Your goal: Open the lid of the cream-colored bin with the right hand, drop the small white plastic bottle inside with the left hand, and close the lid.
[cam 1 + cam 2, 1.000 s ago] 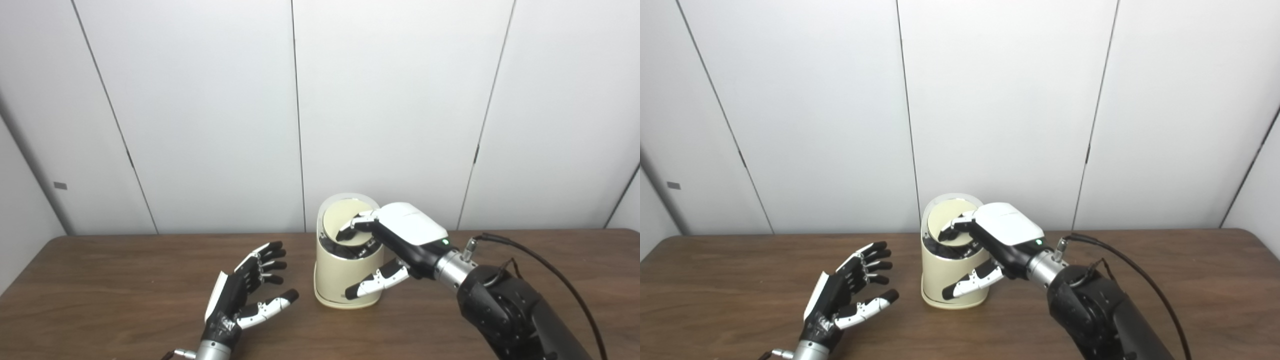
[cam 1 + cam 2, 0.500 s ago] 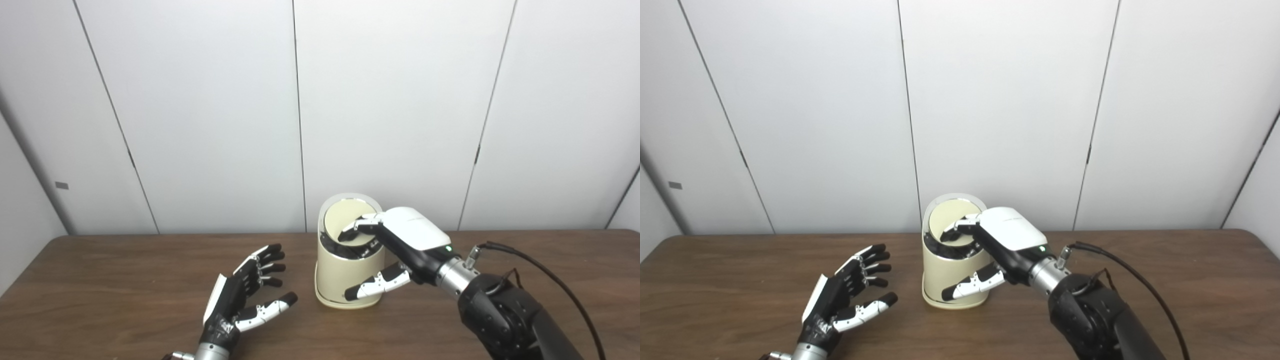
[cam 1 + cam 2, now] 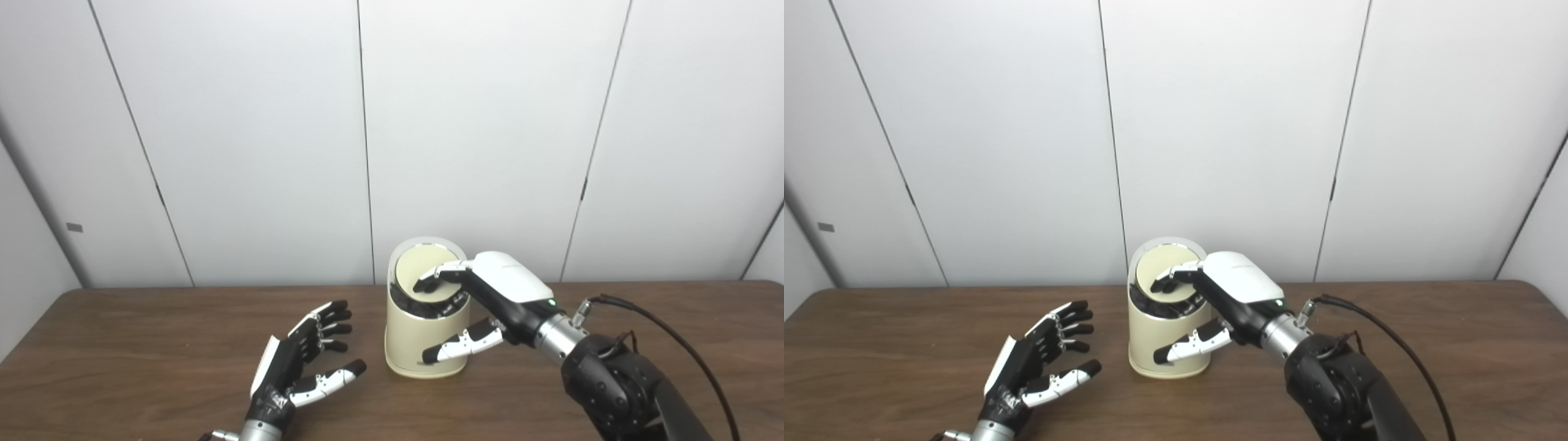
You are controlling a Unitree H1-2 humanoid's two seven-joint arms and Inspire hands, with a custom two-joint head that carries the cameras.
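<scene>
Right robot hand point(image 3: 490, 294) reaching over cream bin point(image 3: 422, 343) mid-desk point(image 3: 153, 343), fingertips point(image 3: 424, 284) on tilted lid point(image 3: 424, 275) – thumb spread at bin front, left robot hand point(image 3: 300, 361) wide open, empty – palm sideways beside bin

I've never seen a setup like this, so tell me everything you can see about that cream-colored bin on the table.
The cream-colored bin is a small upright cylinder, seemingly smooth plastic, standing on the brown wooden table near its far edge. Its round lid is tilted, with a glossy dark band beneath. The right hand rests its fingertips on the lid, thumb across the bin's front. The open left hand is apart from it.
</scene>
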